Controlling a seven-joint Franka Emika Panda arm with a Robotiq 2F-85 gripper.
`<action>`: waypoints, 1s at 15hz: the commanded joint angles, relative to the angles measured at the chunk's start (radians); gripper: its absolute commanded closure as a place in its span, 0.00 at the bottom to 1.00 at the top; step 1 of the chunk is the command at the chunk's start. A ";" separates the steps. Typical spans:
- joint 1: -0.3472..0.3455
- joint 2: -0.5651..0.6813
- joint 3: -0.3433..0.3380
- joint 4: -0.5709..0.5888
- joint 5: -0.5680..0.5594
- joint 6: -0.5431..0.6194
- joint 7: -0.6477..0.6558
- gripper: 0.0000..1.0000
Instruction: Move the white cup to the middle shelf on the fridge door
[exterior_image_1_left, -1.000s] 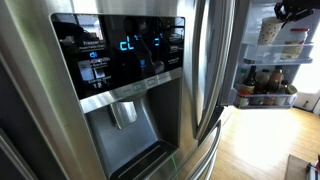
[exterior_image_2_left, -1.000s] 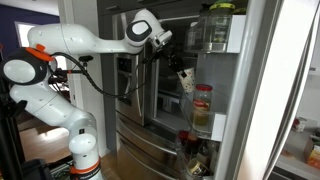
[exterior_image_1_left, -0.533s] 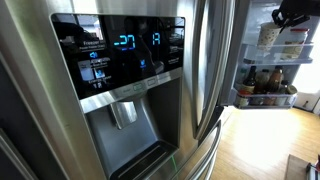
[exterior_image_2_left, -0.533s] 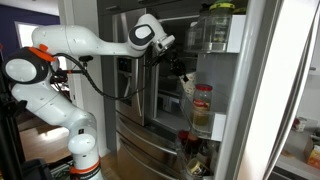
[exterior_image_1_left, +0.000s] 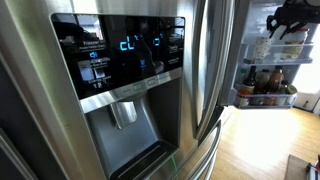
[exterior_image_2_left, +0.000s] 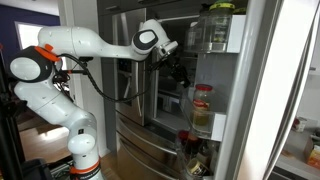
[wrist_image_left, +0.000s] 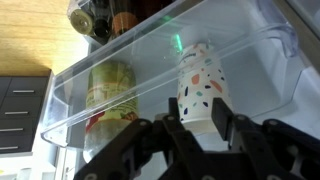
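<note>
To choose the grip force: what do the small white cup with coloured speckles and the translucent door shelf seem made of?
The small white cup with coloured speckles looks like matte paper or perhaps ceramic; no strong gloss shows, so this stays open. The wide translucent door shelf looks like glossy clear plastic: the jar shows through its wall.

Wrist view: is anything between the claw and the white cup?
Nothing visible. The white cup sits below the fingertips of the claw, inside the clear bin. The jar stands beside the cup, apart from it and outside the fingers. Whether the fingers touch the cup cannot be told.
</note>
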 joint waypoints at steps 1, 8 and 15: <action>-0.005 0.007 -0.002 -0.013 0.000 0.018 -0.019 0.28; 0.020 0.009 0.038 0.035 0.038 -0.042 -0.021 0.00; 0.049 0.053 0.220 0.171 -0.026 -0.299 0.047 0.00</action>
